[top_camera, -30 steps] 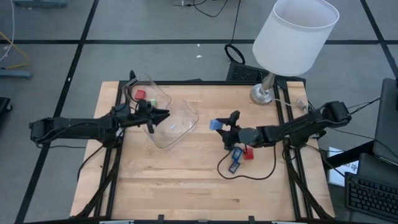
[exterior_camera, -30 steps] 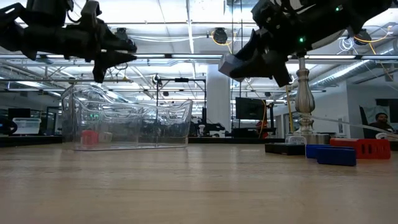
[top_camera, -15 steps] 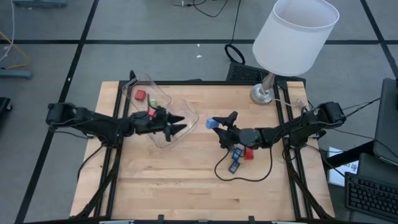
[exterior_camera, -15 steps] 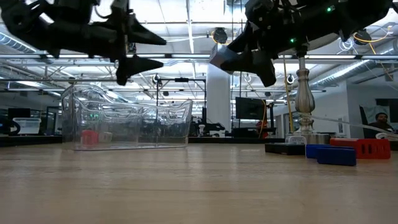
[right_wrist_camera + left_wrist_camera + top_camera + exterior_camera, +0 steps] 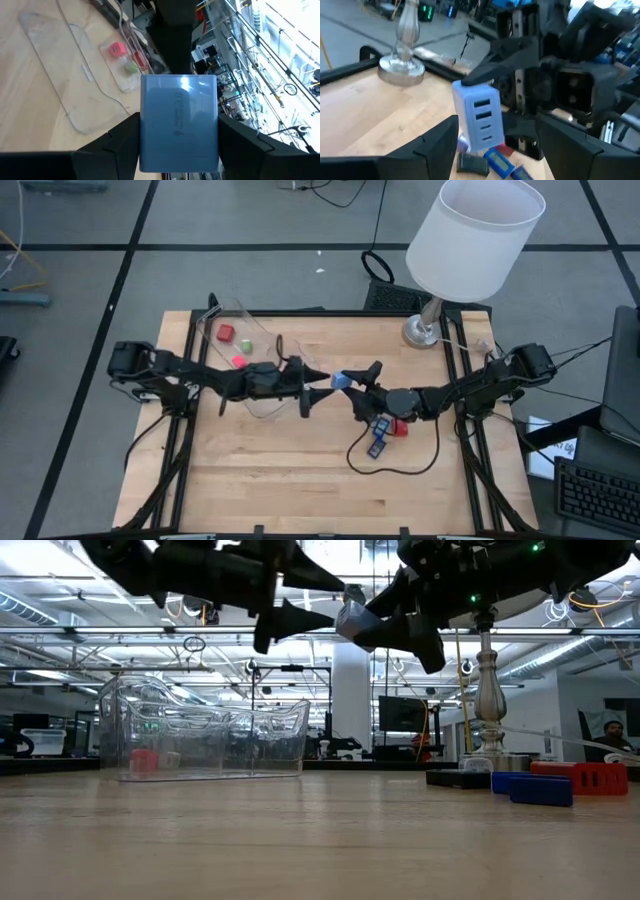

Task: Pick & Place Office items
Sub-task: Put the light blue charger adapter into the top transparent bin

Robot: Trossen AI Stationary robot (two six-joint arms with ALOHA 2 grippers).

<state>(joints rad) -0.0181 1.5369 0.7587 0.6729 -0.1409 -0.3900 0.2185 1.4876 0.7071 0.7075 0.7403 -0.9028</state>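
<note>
A blue block with a row of ports [image 5: 480, 120] hangs high above the table's middle, with my right gripper [image 5: 354, 386] shut on it. My left gripper [image 5: 316, 385] reaches level from the left, open. Its fingers [image 5: 436, 149] stand on either side of the block's near end, apart from it. On the table below lie two blue pieces [image 5: 378, 426] and a red one [image 5: 401, 427], beside a black cord. Red [image 5: 226, 332], pink [image 5: 238, 361] and green [image 5: 247, 344] bits lie in the clear container [image 5: 262, 330]. My right gripper pinches the blue block by two opposite sides [image 5: 145, 135] between its two fingers [image 5: 111, 145]. The fingers come level from the table's right. The block sticks out past the fingertips toward my left gripper, lifted clear of the table.
A white-shaded lamp [image 5: 474, 240] stands at the far right corner, its metal foot [image 5: 425, 330] on the table. The clear container sits at the far left. Bare wood lies along the near half of the table [image 5: 300, 480].
My left gripper has gone from above the clear container toward the table's right, up to the blue block, and has opened on the way. My right gripper has stayed in place with the block, rolling it slightly.
</note>
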